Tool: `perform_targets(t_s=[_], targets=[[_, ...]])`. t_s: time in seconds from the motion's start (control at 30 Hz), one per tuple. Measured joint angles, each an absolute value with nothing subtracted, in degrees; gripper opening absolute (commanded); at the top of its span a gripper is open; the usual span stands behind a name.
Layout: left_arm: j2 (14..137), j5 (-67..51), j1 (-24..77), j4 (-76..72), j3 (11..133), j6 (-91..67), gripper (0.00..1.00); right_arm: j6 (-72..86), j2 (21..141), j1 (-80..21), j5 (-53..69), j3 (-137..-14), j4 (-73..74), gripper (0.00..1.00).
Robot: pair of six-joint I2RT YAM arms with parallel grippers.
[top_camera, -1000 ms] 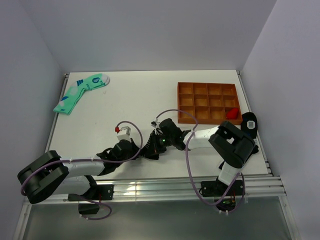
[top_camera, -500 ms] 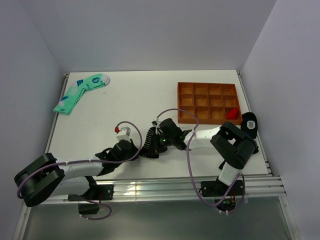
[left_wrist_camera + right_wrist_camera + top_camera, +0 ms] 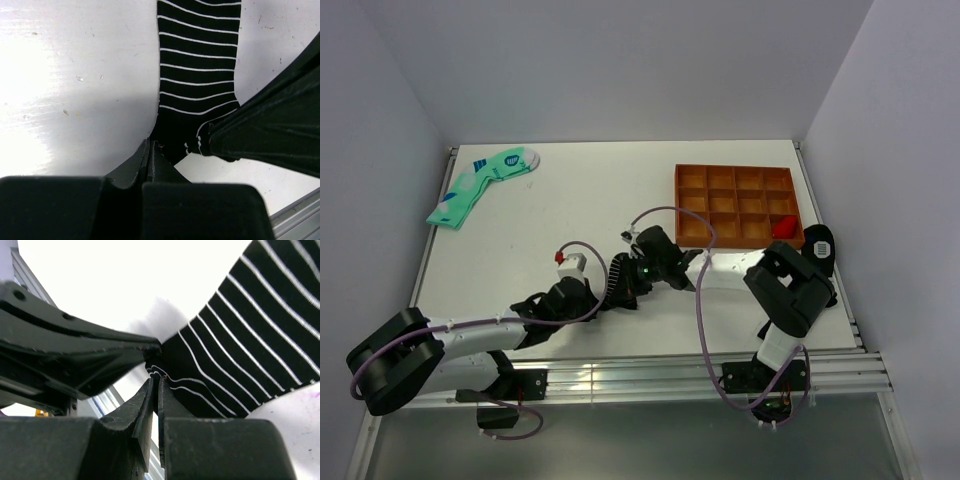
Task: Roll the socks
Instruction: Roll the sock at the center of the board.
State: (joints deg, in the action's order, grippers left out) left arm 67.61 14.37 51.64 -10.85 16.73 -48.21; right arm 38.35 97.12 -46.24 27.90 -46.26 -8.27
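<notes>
Two grippers meet on one sock [image 3: 618, 272] near the front middle of the counter [image 3: 570, 220]. The left gripper [image 3: 151, 145] has its jaws together, pinching the sock's dark end. The right gripper [image 3: 155, 386] clamps that same end from the opposite side, jaws almost touching. Sharing one edge probably lets them turn it over to start the roll while the striped length trails across the counter. No brand or writing is readable; the blue marks on the green socks [image 3: 480, 185] are too small to make out.
</notes>
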Motion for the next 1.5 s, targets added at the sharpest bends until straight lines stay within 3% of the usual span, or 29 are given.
perform_targets(t_s=[0.7,0.77,0.87,1.03,1.2,1.5], targets=[[66.19,13.54,51.68,-8.03,18.04,-47.2,0.0,36.77,104.81,-43.83,28.82,-49.3,-7.92,0.01],[66.06,13.63,51.68,-7.79,18.04,-47.2,0.06,36.8,105.19,-43.81,29.32,-49.3,-8.71,0.01],[65.06,14.0,51.68,-7.64,18.04,-46.94,0.3,36.77,105.49,-43.81,29.65,-49.3,-9.54,0.01],[61.28,14.9,51.7,-8.01,18.0,-46.7,0.41,36.6,105.69,-43.81,29.85,-49.3,-9.93,0.01],[59.24,15.4,51.72,-10.61,17.96,-45.63,0.37,36.51,105.73,-43.81,29.98,-49.3,-9.96,0.01],[68.88,17.5,52.38,-12.71,17.96,-45.08,0.35,36.45,106.17,-43.7,30.68,-49.6,-10.09,0.01]])
